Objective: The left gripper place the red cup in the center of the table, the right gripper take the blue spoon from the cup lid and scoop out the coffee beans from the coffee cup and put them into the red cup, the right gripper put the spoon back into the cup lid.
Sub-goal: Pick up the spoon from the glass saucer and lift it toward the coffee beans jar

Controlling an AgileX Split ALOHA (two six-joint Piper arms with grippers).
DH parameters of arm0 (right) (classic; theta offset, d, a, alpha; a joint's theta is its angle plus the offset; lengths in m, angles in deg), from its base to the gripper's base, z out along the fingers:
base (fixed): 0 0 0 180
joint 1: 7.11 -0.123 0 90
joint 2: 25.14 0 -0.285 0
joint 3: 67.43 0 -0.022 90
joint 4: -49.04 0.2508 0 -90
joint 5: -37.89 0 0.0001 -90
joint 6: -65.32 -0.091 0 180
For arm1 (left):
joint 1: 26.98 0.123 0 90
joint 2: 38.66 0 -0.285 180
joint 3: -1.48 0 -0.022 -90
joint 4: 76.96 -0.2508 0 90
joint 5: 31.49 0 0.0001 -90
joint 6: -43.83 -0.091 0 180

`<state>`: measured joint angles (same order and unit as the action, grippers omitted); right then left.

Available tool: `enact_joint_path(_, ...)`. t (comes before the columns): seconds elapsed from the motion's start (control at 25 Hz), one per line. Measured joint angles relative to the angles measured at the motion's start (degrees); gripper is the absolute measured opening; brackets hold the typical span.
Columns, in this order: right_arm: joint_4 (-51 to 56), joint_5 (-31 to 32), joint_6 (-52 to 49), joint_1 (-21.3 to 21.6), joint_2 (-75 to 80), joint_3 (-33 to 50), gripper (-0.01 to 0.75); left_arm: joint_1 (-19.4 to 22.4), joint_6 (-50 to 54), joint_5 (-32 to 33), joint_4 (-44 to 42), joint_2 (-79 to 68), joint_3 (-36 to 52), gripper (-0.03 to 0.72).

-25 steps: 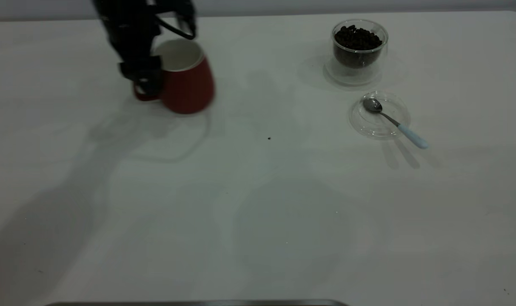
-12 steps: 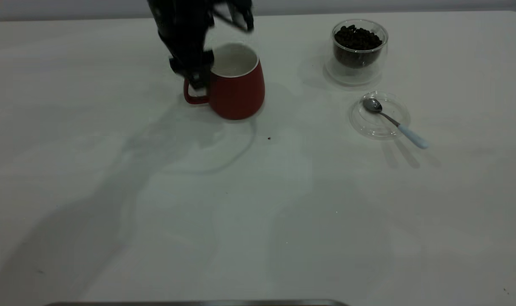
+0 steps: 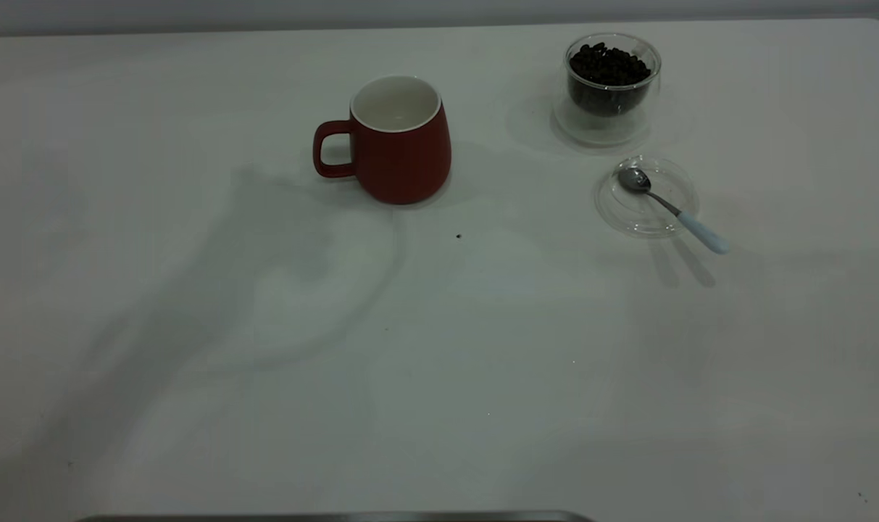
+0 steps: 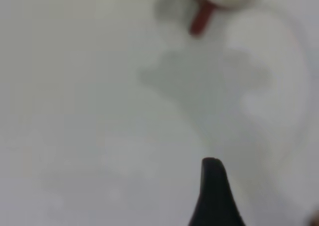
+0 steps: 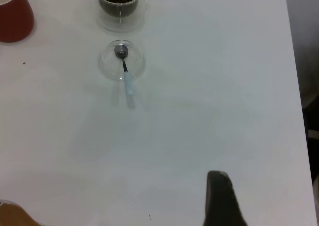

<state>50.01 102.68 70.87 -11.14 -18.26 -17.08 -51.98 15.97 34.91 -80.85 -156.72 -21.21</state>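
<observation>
We hold the right gripper (image 5: 222,198) still, jaws' opening untellable, away from the pale-blue-handled metal spoon (image 3: 672,209) overhanging the clear round lid (image 3: 646,196).

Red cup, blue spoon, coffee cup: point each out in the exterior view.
red cup (image 3: 403,156), exterior view, on its dark-red outer wall.
blue spoon (image 3: 702,233), exterior view, on its pale blue handle.
coffee cup (image 3: 607,116), exterior view, on its clear lower wall.
</observation>
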Motion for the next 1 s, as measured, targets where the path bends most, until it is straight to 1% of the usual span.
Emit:
enact_joint_path(0.24, 0.0, 0.0, 0.0, 0.0, 0.0, 0.0, 0.494, 0.0, 5.51, 0.29, 0.14, 14.19, 0.03, 0.587)
enact_joint_path(0.36, 0.0, 0.0, -0.01, 0.0, 0.0, 0.0, 0.494, 0.0, 6.58, 0.33, 1.74, 20.45, 0.51, 0.587)
enact_joint_path(0.44, 0.0, 0.0, -0.01, 0.0, 0.0, 0.0, 0.494, 0.0, 7.68, 0.33, 3.44, 24.85, 2.56, 0.587)
enact_joint_path(0.64, -0.05, 0.0, -0.01, 0.0, 0.0, 0.0, 0.494, 0.0, 10.51, 0.33, 6.62, 38.38, 13.34, 0.587)
enact_joint_path(1.0, -0.05, 0.0, -0.01, 0.0, 0.0, 0.0, 0.494, -0.04, 15.65, 0.33, 6.85, 65.35, 37.29, 0.587)
